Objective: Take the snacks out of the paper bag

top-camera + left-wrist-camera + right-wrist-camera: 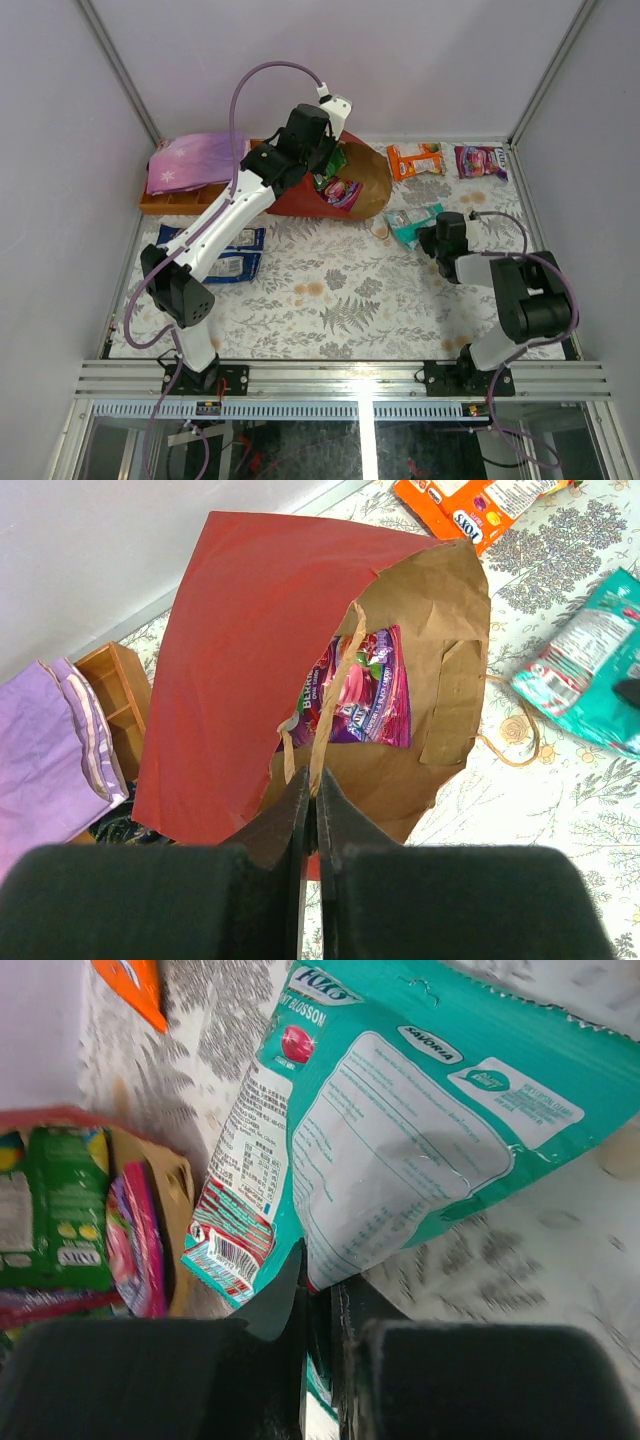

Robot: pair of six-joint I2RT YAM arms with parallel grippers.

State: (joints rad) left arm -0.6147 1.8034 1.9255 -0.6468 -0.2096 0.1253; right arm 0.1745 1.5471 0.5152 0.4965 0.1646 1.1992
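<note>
I am pinching a loop handle of the paper bag (240, 630) with my left gripper (314, 805), jaws pressed tight together on the paper. The thin loop handle (335, 700) is running down into the pinch, though the fingers are hiding the exact spot. The bag is lying on its side just ahead of this gripper, red outside turned up, brown mouth gaping off to the right. Straight ahead of the fingertips, inside the bag, a magenta packet (365, 695) is resting on the brown wall, with a green packet (45, 1210) lying beside it in the mouth. Off to this gripper's left, a purple cloth (40, 760) is draping over a wooden tray (115, 680). Ahead and to the right, past the bag, an orange packet (470, 505) is lying on the patterned table (340, 300).

My right gripper (320, 1280) is clamping the edge of the teal packet (420, 1130), which is spreading out ahead of the fingers. The bag's mouth is facing this gripper from its left. Farther ahead, a second magenta packet (480, 160) is lying near the orange one. Blue-and-white packets (225, 250) are lying well behind my left gripper, beside that arm.
</note>
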